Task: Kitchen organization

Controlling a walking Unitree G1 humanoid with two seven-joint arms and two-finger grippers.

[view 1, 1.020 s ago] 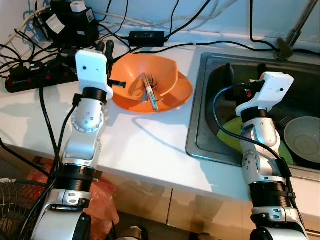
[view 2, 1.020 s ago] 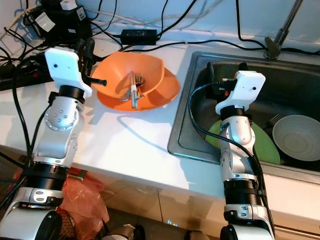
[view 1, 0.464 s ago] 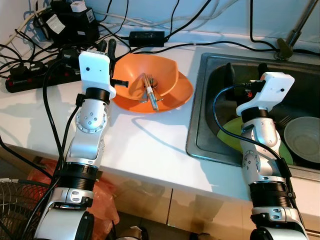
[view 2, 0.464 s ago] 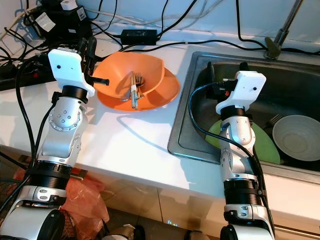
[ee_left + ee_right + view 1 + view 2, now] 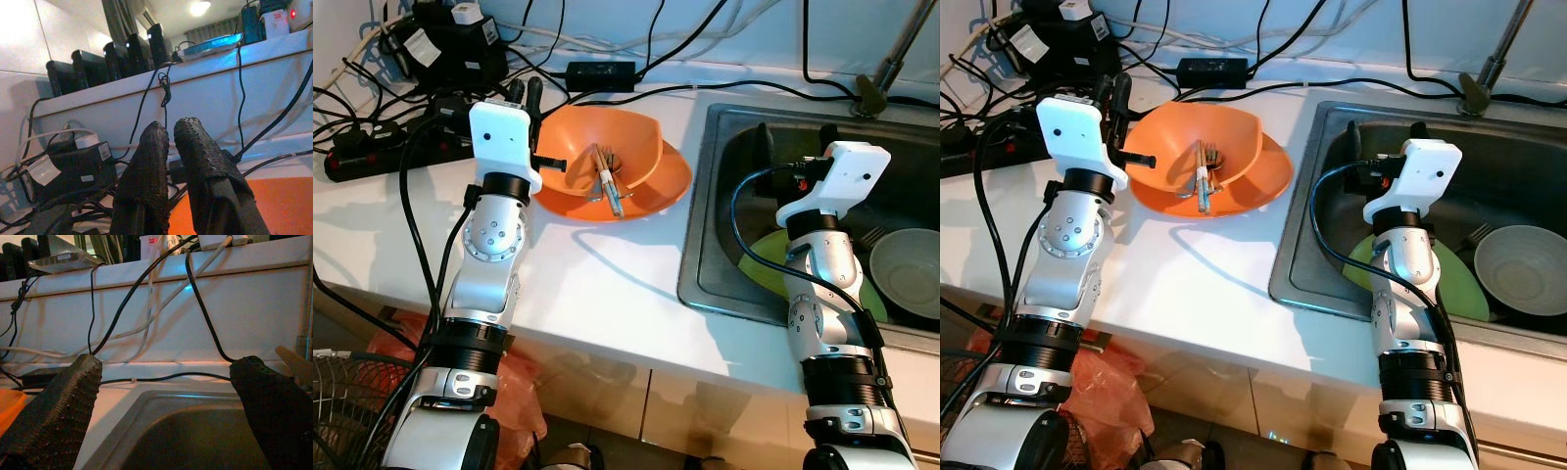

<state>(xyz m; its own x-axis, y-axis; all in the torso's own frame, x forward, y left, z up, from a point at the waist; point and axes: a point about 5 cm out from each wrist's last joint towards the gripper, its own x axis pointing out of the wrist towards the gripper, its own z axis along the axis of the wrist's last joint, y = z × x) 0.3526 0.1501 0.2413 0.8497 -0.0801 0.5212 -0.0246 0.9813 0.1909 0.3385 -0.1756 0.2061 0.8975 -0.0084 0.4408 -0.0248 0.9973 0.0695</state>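
**A:** On the white countertop (image 5: 607, 284): wide orange plastic bowl (image 5: 597, 162) sitting on a flat orange plate (image 5: 666, 186), cutlery (image 5: 605, 181) lying inside the bowl. Left gripper (image 5: 526, 93) at the bowl's rim, on the side facing the black power strip (image 5: 382, 152).

**B:** Fingers?

**A:** Pressed nearly together in the left wrist view, thin gap, nothing between them. Can't tell if they touch the rim.

**B:** Right side?

**A:** Right gripper (image 5: 1383, 132) hangs over the steel sink (image 5: 1332, 196), fingers (image 5: 54, 411) spread wide, holding nothing. Below it: round green plate (image 5: 1454, 284) and grey round bowl (image 5: 1526, 269) in the basin.
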